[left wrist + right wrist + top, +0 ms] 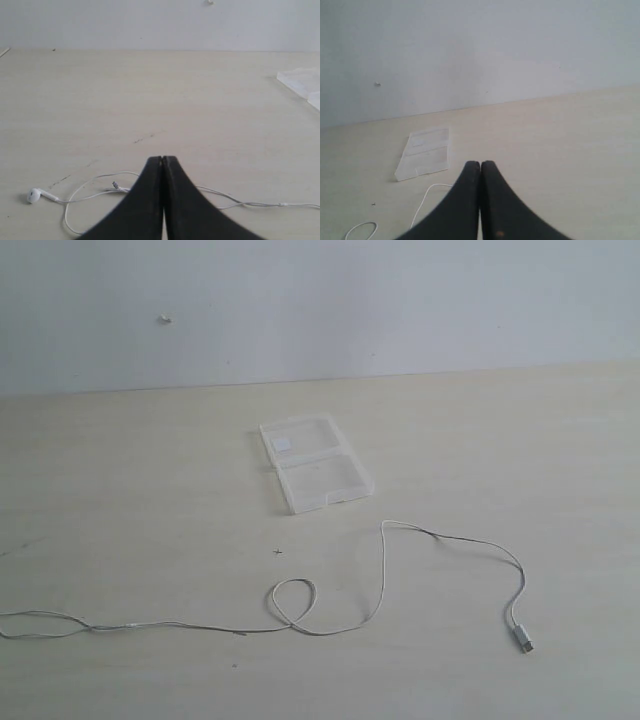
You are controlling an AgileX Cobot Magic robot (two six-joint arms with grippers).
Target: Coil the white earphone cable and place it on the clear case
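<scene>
The white earphone cable (383, 565) lies uncoiled across the pale tabletop (120, 490), trailing from the left edge toward the right along the near side, apart from the clear case (315, 465), which sits open and flat closer to the far edge, about midway along it, below a plain wall (400, 300). The wire crosses itself in one small loop (294, 582) in front of the case, climbs toward it without touching, then bends away and drops to the silver-tipped plug (522, 640) nearer the right edge. A small white label (283, 444) shows on the half of the case nearer the far edge. In the left wrist view the left gripper (162, 161) hangs above the cable's left end with its dark fingers pressed together and nothing between them, one white earbud (34, 195) resting on the tabletop off to the left. In the right wrist view the right gripper (480, 164) is likewise closed on nothing, fingers touching tip to tip, with the case and a curve of the wire beyond it. Neither gripper appears in the exterior view
</scene>
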